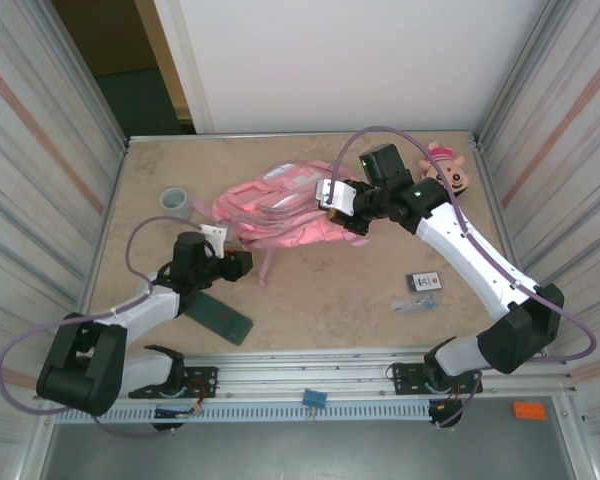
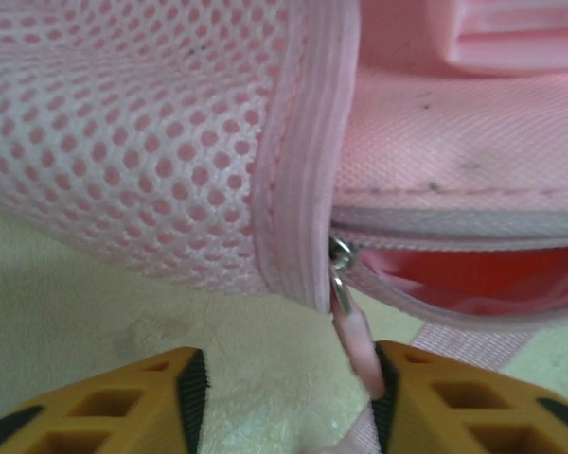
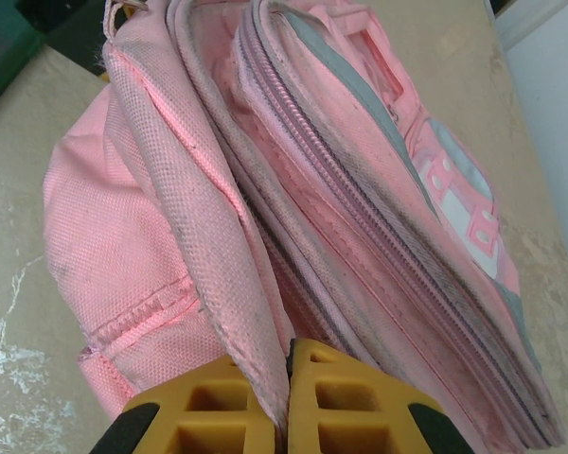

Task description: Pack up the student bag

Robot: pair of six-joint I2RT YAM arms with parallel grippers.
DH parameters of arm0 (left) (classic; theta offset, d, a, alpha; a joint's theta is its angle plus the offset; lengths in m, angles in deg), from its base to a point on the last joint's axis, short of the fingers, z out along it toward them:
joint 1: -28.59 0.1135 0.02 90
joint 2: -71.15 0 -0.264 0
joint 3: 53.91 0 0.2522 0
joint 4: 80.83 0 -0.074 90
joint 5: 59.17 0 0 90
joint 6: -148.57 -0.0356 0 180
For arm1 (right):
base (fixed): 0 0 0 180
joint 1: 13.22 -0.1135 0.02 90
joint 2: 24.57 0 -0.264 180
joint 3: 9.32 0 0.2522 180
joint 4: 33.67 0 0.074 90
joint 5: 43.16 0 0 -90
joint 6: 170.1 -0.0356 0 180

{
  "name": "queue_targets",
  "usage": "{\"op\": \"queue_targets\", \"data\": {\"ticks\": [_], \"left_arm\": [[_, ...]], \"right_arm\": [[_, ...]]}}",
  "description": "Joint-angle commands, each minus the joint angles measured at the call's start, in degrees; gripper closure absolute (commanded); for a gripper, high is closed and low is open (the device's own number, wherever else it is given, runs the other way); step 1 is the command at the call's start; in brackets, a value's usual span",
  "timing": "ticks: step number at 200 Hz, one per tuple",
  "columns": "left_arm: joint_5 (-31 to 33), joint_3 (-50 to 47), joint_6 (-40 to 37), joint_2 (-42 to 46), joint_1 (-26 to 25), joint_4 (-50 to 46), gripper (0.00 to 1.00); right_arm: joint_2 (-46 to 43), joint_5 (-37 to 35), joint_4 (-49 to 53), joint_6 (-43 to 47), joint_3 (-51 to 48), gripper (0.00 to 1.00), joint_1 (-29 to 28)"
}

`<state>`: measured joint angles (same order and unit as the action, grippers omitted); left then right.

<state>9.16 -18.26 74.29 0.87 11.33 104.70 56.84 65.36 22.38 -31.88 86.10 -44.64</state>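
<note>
The student bag (image 1: 280, 205), a large pink backpack, lies on its side in the middle of the table. My right gripper (image 1: 332, 197) is at the bag's right end, shut on an edge of pink fabric (image 3: 265, 369); the wrist view shows the bag's zip rows and pale stripe (image 3: 360, 113). My left gripper (image 1: 242, 263) is at the bag's lower left. Its jaws (image 2: 289, 378) stand apart. The pink zip pull (image 2: 355, 331) hangs between them against the right pad, and the left pad (image 2: 191, 388) is clear of it. The zip beside it gapes a little (image 2: 473, 274).
A grey cup stands left of the bag. A dark green notebook (image 1: 220, 315) lies near the left arm. A small card (image 1: 423, 281) and a slim item (image 1: 415, 303) lie front right. A round plush (image 1: 450, 170) sits at the back right corner.
</note>
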Motion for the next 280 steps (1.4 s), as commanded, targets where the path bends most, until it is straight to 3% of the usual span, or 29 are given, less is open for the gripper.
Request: {"op": "queue_targets", "data": {"ticks": [1,30,51,72,154,206,231,252,280], "left_arm": [[-0.97,1.26,-2.26,-2.31,-0.15,6.55,0.64],[-2.28,1.47,-3.77,-2.63,-0.35,8.26,0.89],[-2.76,0.77,-6.28,-0.42,-1.09,8.06,1.00],[-4.04,0.09,-9.60,2.76,-2.57,6.23,1.00],[-21.48,7.07,-13.12,10.20,-9.12,-6.42,1.00],[-13.30,17.46,-13.80,7.03,-19.48,-9.59,1.00],[-11.86,22.18,-15.01,3.90,-21.54,-11.68,0.91],[-9.47,23.48,-17.69,4.54,-21.60,-15.75,0.67],[-4.94,20.93,-25.77,9.74,-19.29,-21.51,0.34]], "right_arm": [[-0.70,2.23,-5.00,-2.44,3.52,1.00,0.31],[-0.61,1.86,-5.67,-2.86,2.61,1.00,0.31],[-1.06,1.12,-7.48,-3.57,0.54,1.00,0.39],[-1.08,-0.70,-9.62,-4.83,-1.47,1.00,0.39],[-0.77,-5.94,-19.38,-12.60,-8.84,1.00,-1.12],[-2.16,-1.89,-22.16,-14.26,-12.27,1.00,-2.98],[-2.79,2.05,-21.83,-13.77,-12.79,1.00,-2.63],[-3.39,8.23,-19.20,-11.19,-12.05,1.00,-0.38],[-3.99,13.92,-8.32,2.28,-10.11,1.00,1.35]]}}
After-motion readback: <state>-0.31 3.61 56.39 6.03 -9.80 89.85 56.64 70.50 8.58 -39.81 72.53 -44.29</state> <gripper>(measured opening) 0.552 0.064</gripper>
